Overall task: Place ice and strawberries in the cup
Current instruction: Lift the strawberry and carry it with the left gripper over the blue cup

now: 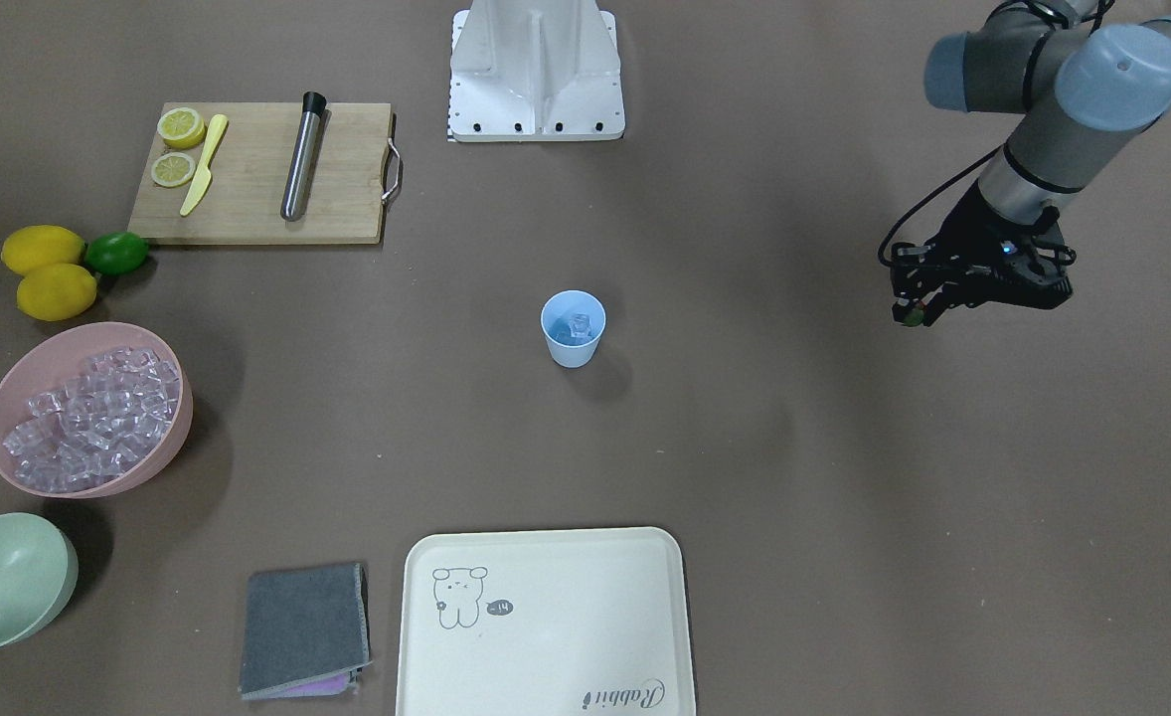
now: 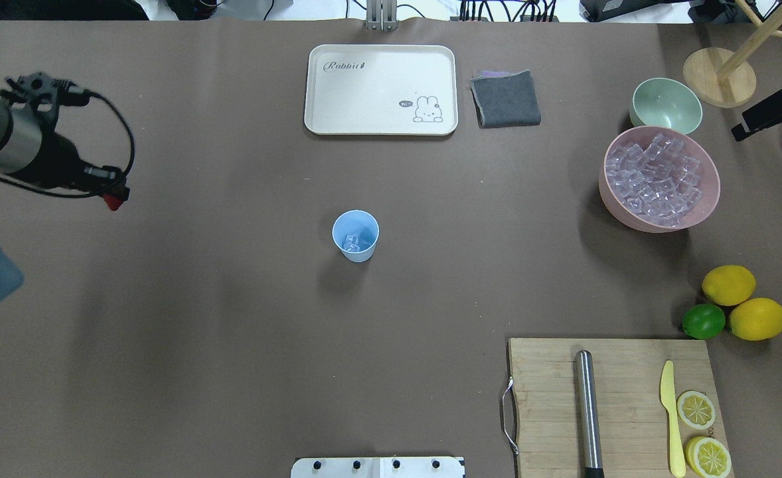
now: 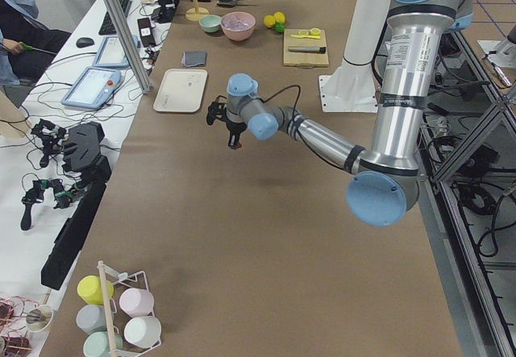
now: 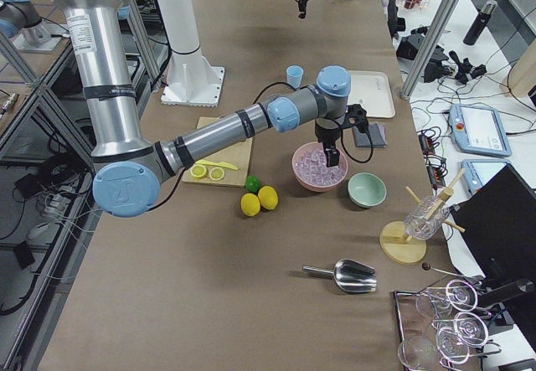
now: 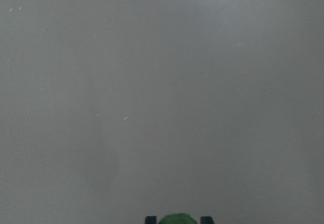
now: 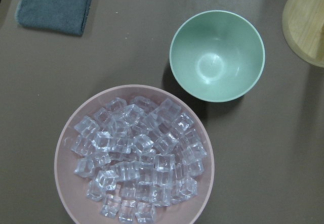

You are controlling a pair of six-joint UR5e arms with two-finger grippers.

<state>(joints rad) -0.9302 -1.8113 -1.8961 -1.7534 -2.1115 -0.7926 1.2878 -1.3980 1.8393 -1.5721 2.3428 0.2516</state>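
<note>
The light blue cup [image 1: 573, 333] stands upright mid-table, also in the overhead view [image 2: 355, 236], with a clear ice cube or two inside. A pile of ice [image 2: 656, 179] fills the pink bowl [image 1: 173, 443]; it also shows in the right wrist view [image 6: 136, 158]. My left gripper [image 2: 113, 199] is shut on the small red strawberry [image 1: 912, 316], held above the table far to the cup's side; its green top [image 5: 178, 219] shows between the fingertips. My right gripper [image 4: 331, 149] hovers over the ice bowl; it is open.
A pale green bowl [image 2: 666, 105] stands beside the pink bowl. A grey cloth [image 2: 505, 98] and a cream tray [image 2: 381, 89] lie at the far edge. Two lemons [image 2: 743, 302], a lime [image 2: 703, 320] and a cutting board [image 2: 617, 405] with muddler, knife and lemon halves lie near the ice bowl.
</note>
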